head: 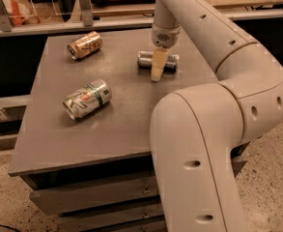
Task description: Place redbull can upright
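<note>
The redbull can (146, 60) is slim, silver and blue, and lies on its side at the back right of the grey table (117, 120), its shiny top facing left. My gripper (156, 70) hangs straight down over the middle of the can, its pale fingers crossing in front of it and covering its middle part. The fingertips reach the table just in front of the can.
An orange-copper can (85, 45) lies on its side at the back left. A silver-white can with a green band (87, 99) lies on its side in the left middle. My arm's large links fill the right half of the view. Drawers sit under the table.
</note>
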{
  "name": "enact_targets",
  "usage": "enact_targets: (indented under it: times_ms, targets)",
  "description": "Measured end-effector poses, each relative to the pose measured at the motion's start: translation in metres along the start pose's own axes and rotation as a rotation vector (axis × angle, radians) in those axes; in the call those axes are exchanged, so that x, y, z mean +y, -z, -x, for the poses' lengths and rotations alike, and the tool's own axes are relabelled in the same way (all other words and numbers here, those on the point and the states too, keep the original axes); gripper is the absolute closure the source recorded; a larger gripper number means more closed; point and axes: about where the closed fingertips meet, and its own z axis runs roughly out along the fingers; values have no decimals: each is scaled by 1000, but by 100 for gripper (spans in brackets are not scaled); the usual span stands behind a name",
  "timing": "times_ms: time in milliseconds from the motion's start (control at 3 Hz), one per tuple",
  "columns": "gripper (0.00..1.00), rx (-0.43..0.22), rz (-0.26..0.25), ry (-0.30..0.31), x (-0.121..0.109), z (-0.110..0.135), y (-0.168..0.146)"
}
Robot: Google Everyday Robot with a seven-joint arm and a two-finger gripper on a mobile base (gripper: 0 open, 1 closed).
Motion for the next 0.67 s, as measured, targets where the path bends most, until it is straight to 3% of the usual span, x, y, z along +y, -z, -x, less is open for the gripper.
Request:
enact_targets:
  times_ms: [667]
  targets:
    - [87, 0, 0, 0, -1, 1, 14]
